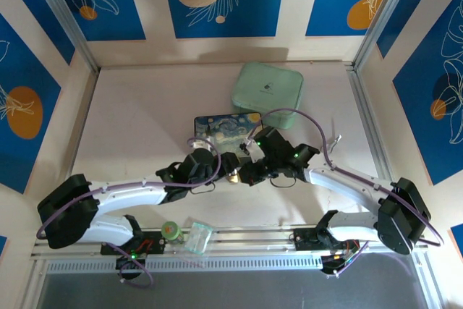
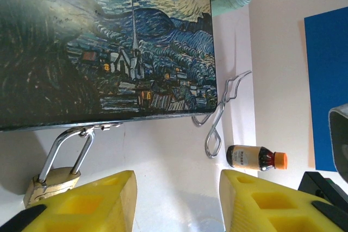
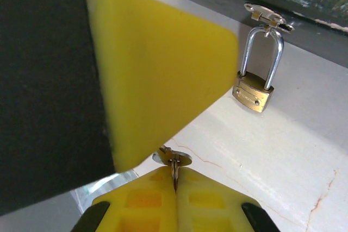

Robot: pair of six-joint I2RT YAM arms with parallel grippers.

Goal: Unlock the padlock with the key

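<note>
The padlock [image 3: 253, 95] is seen hung by its silver shackle from the hasp [image 3: 266, 17] at the front edge of the painted box [image 2: 103, 42], its brass body lying on the table [image 3: 304, 156] just before the box; in the overhead view it is placed between the two grippers. The key [image 3: 173, 160] is clamped between the closed pads of the right gripper [image 3: 175, 179], near the padlock but apart from it; the left gripper [image 2: 176, 205] is held with its jaws apart and nothing between them, the brass body lying just outside one finger [image 2: 92, 205]. The step in hand is judged to be steadying the lock for insertion; it is best done if the left jaws are shifted sideways until the body is centred, then closed on the brass flanks and not the shackle, so that the keyway is left uncovered; the keyway cannot be made out, so the blade should be aligned only once the body is held firm.
</note>
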